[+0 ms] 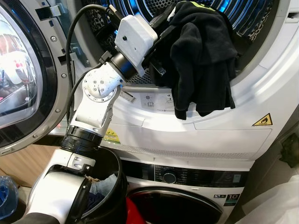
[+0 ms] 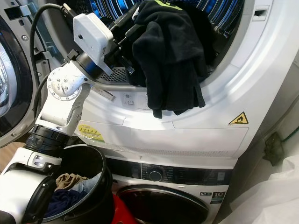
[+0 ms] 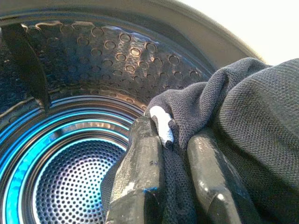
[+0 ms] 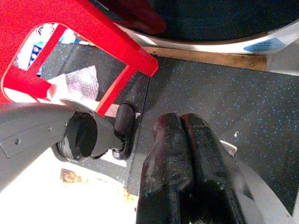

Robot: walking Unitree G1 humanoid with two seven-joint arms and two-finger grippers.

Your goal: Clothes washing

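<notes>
At upper centre, the left gripper (image 3: 175,154) pinches a black garment (image 1: 203,51) at the dryer drum (image 3: 65,182) mouth; loading seems underway, pushing deeper next. Right gripper (image 4: 187,163) hangs closed.

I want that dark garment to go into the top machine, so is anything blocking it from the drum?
Nothing visible blocks it. The left tool is shut on the dark garment, which drapes over the door opening's rim. The drum behind looks open and unobstructed.

A black garment (image 1: 202,56) with a yellow-green mark near its top hung bunched over the lower rim of the open upper drum (image 1: 261,32), its ends trailing down the machine's white front panel.
</notes>
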